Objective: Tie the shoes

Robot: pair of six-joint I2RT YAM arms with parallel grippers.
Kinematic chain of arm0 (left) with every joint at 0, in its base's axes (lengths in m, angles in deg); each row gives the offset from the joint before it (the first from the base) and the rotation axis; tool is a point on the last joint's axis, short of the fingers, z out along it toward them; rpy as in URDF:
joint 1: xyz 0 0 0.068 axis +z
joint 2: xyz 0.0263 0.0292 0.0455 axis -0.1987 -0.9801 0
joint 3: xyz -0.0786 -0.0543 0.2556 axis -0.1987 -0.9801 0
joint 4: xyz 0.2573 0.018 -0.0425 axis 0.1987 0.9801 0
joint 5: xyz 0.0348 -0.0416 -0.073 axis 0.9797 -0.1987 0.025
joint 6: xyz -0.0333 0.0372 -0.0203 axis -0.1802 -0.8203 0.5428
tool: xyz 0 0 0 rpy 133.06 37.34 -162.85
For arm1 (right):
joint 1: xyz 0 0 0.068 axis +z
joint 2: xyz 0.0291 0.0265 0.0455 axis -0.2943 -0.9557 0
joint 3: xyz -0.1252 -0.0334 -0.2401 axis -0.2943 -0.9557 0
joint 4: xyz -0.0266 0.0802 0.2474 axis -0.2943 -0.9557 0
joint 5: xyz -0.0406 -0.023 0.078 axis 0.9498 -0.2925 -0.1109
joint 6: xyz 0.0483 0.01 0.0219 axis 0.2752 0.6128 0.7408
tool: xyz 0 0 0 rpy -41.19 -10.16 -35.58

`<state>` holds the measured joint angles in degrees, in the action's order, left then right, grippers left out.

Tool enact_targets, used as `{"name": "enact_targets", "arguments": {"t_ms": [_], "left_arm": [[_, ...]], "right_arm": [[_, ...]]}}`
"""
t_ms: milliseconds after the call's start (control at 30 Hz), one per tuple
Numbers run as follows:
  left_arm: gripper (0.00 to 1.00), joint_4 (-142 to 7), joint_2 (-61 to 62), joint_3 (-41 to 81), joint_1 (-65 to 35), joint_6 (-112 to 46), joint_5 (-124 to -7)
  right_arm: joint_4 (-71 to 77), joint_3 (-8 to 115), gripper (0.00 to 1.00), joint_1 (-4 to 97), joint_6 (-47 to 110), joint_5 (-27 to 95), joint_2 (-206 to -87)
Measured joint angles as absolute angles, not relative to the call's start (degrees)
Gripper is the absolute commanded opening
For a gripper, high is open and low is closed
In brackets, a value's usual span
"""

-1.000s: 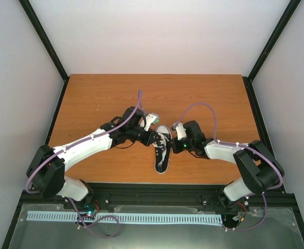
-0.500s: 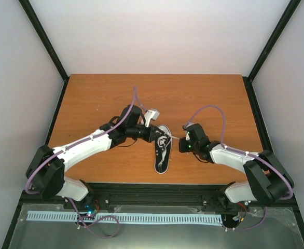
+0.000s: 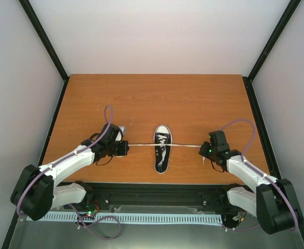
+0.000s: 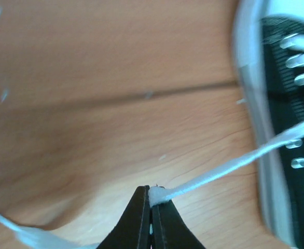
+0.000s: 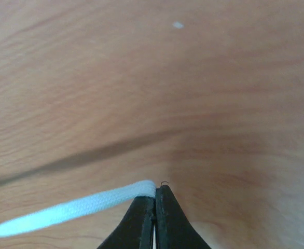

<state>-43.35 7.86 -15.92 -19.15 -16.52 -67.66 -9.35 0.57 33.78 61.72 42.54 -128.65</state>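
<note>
The small black sneaker (image 3: 162, 149) with white toe cap lies mid-table, toe pointing away; its side shows at the right of the left wrist view (image 4: 289, 129). Its white laces are pulled out taut to both sides in a straight line. My left gripper (image 3: 125, 147), left of the shoe, is shut on the left lace (image 4: 230, 166) near its end. My right gripper (image 3: 203, 148), right of the shoe, is shut on the right lace (image 5: 64, 212). Both gripper tips (image 4: 152, 199) (image 5: 155, 194) hover just above the wood.
The wooden table (image 3: 90, 98) is walled by black posts and white panels. A loose bit of lace tail (image 4: 17, 231) hangs beside my left fingers. The black rail (image 3: 157, 194) runs along the near edge.
Both grippers have moved apart from the shoe, left going left and right going right, each drawing its lace out until the two laces stretch straight. The shoe stayed as it was.
</note>
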Motion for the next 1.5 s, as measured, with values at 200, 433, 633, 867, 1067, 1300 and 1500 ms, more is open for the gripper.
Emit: {"name": "enact_targets", "arguments": {"t_ms": [200,433,633,867,1067,1300,1500], "left_arm": [[0.01,-43.76,9.41,-23.39,-17.18,-11.04,-65.13],[0.01,-45.68,9.33,-24.29,-16.61,-8.87,-63.79],[0.19,-47.91,8.06,-24.42,-16.50,-10.58,-66.61],[0.66,-51.52,5.72,-24.55,-18.64,-14.60,-73.50],[0.68,-51.52,7.05,-22.97,-20.94,-19.80,-73.69],[0.55,-58.82,3.38,-21.49,-26.27,-27.38,-74.98],[0.50,-67.50,-3.55,-21.47,-26.82,-33.42,-75.31]], "right_arm": [[-12.10,-2.73,0.03,27.71,65.85,40.90,-124.19],[-12.38,-4.64,0.03,24.34,67.49,39.37,-120.24],[-12.56,-4.92,0.03,24.14,66.70,38.61,-117.88],[-12.36,-4.92,0.03,23.88,65.19,38.30,-114.95],[-11.99,-4.92,0.03,23.88,64.65,37.69,-114.95],[-10.55,-4.92,0.03,23.88,64.65,36.51,-115.30],[-9.76,-4.92,0.03,23.88,64.69,35.94,-115.34]]}}
